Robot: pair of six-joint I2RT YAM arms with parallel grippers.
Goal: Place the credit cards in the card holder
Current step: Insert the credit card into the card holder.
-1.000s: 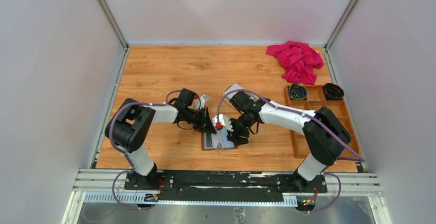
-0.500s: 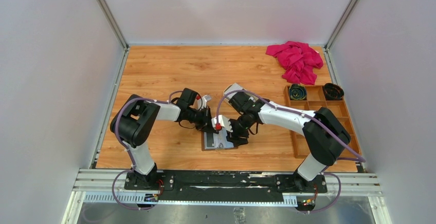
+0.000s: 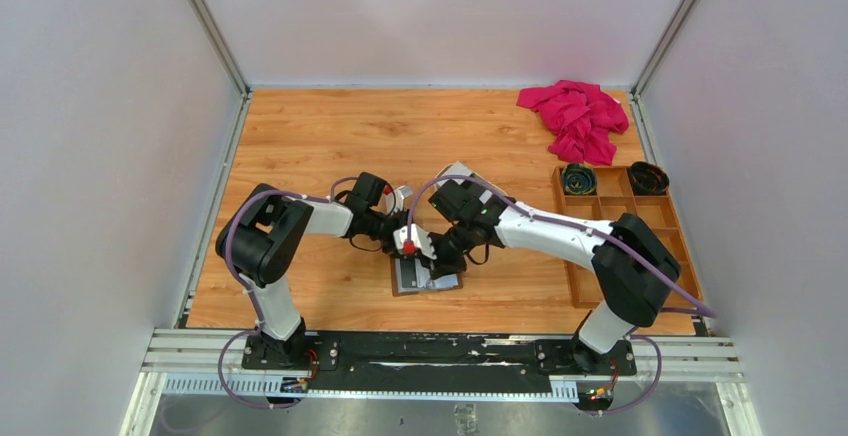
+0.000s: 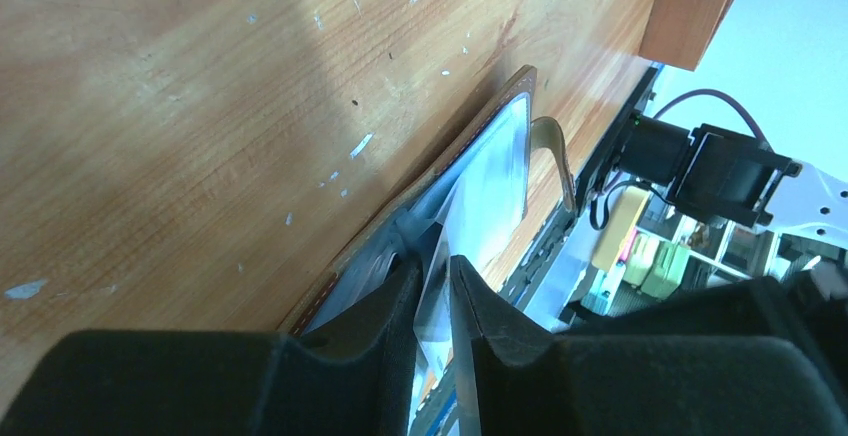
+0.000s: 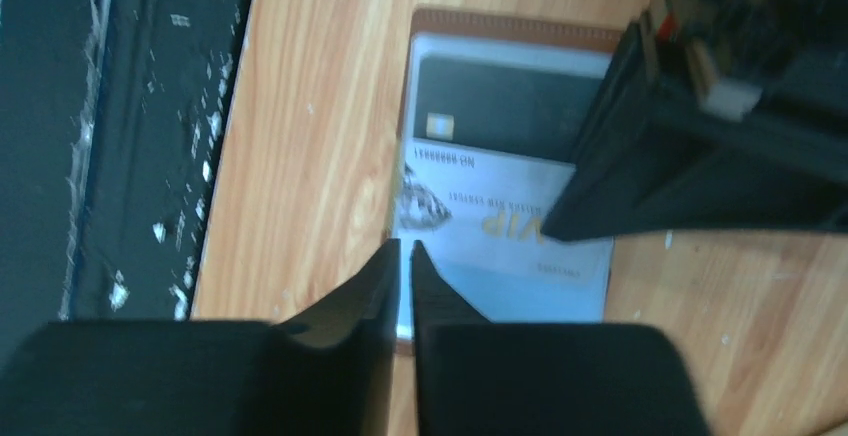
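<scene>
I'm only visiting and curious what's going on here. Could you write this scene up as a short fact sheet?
Surface: wooden table
Centre: brown card holder, lying open and flat
On it: dark card, white card overlapping it
Left hand: at the holder, fingers close together, grip unclear
Right hand: at the holder's edge, fingers nearly together
Back right corner: pink cloth
Right side: compartment box

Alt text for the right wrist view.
Open wallet on the table, a dark card above a pale VIP card inside. Right tool, nearly closed, is at one edge; the left tool overlaps the opposite side.
</scene>
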